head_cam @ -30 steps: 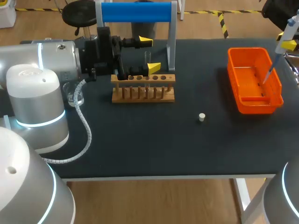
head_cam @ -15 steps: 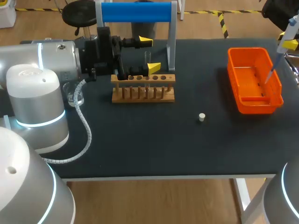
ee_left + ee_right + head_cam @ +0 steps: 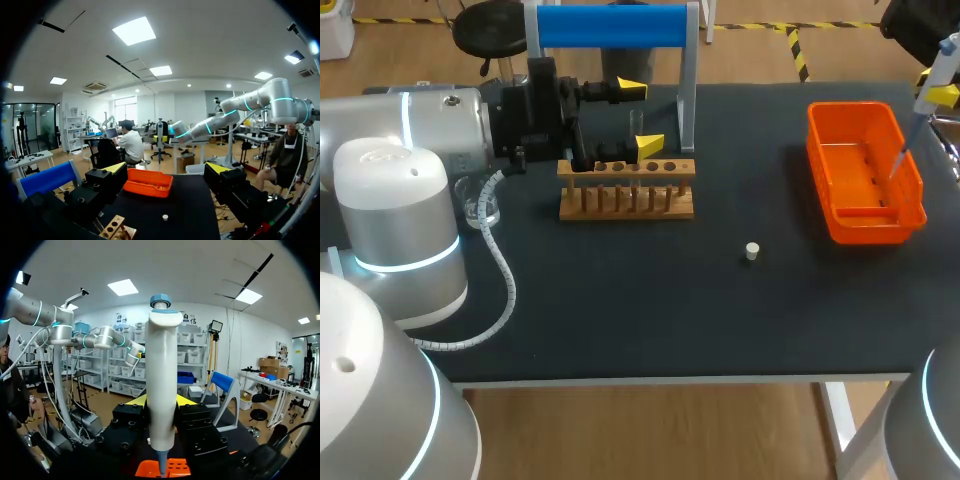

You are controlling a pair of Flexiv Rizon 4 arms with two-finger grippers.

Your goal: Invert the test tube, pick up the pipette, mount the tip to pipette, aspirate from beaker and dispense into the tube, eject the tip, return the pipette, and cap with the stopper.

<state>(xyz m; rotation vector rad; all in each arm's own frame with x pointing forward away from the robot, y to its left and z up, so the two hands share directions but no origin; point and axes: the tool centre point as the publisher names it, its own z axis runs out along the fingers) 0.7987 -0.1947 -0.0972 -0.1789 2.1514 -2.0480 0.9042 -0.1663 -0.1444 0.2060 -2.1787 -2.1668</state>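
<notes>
Currently, the wooden rack stands toward the back of the dark surface, and everything else is placed from it. The left jaws sit just behind and over the rack's middle, spread wide and clamping nothing. The test tube stands upright between their yellow fingertips, close to the one nearest the rack; whether it sits in a rack hole I cannot tell. A glass beaker sits just left of the rack, partly hidden by the left arm. Behind the rack rises a blue-topped stand. A small white stopper lies on the surface in front of the rack and to its right, apart from it. Well to the rack's right is an orange bin. The right jaws are closed on the pipette, one yellow tip on each side of its white body. They hold it upright above that bin, far right of the rack, with its thin lower end pointing down into the bin.
</notes>
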